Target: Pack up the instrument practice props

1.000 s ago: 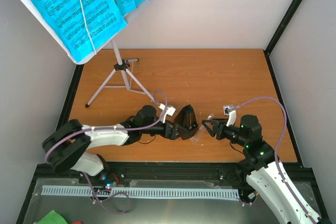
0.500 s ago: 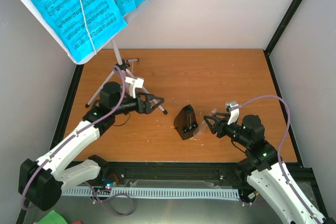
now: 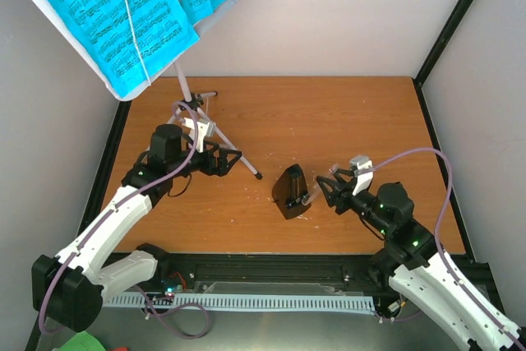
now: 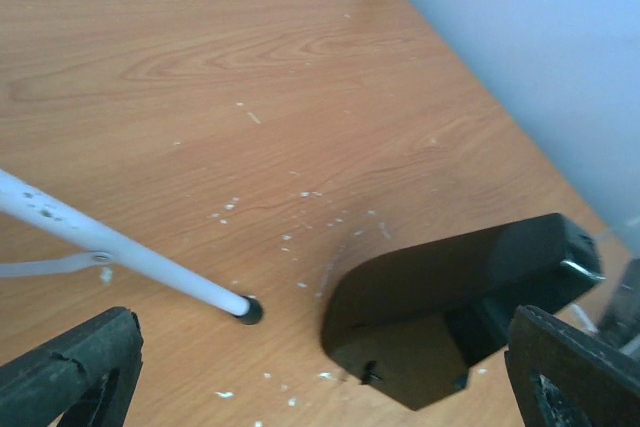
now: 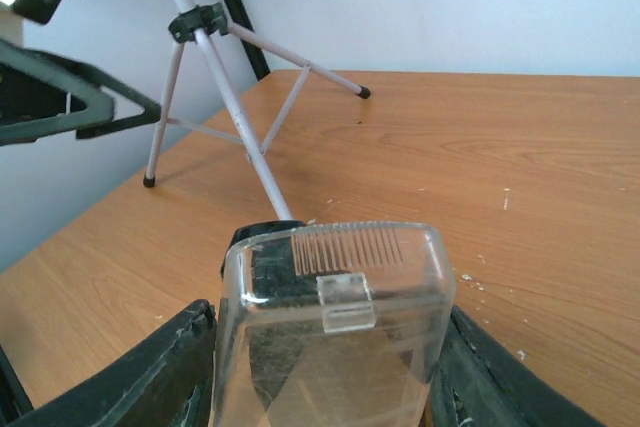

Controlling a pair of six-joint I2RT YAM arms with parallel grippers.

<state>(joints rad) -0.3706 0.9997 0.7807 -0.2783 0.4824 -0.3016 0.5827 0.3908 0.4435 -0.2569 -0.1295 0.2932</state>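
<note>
Since a second ago my left gripper (image 3: 233,160) has swung from the black pyramid metronome (image 3: 290,191) to the white stand (image 3: 189,104) leg, jaws spread wide. The right wrist view shows my right gripper (image 3: 323,193) pinching the ribbed clear cover (image 5: 335,347), just beside the metronome.

Far right table (image 3: 353,117): open wood, free passage.
Music stand leg (image 4: 150,259): slants across the left half.
Metronome (image 3: 289,191): blocks centre front; narrow gap to leg tip.

I have drawn the left gripper (image 3: 237,160) back from the metronome (image 3: 289,192) to the front leg of the music stand (image 3: 191,105). I have raised the right gripper (image 3: 322,195), carrying the clear cover (image 5: 335,337), and it still sits just beside the metronome.
</note>
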